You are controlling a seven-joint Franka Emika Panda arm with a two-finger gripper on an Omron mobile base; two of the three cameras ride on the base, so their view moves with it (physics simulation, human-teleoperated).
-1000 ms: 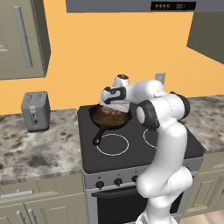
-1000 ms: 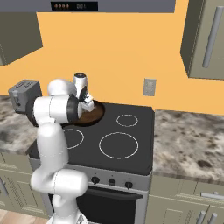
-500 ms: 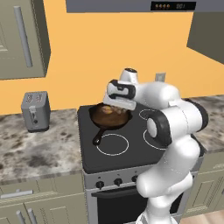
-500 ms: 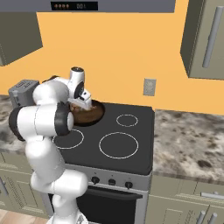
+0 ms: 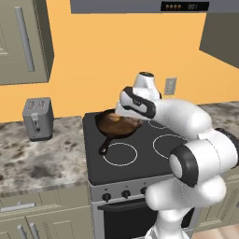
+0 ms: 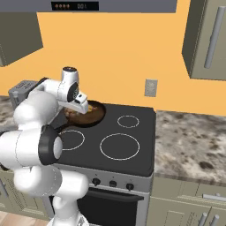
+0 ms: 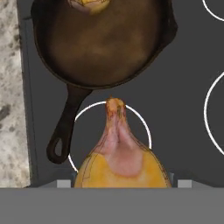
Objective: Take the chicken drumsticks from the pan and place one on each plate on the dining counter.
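Raised and swung outward since a second ago, the gripper (image 7: 117,186) is clamped on one chicken drumstick (image 7: 118,153), held above the stove (image 7: 183,87) beside the pan (image 7: 103,39); a second drumstick (image 7: 89,3) is left in the pan; no plates or dining counter seen yet; one pickup done, both placements outstanding.

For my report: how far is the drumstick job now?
One chicken drumstick is out of the pan, held in the gripper above the stove. The second drumstick lies in the pan. Plating both remains.
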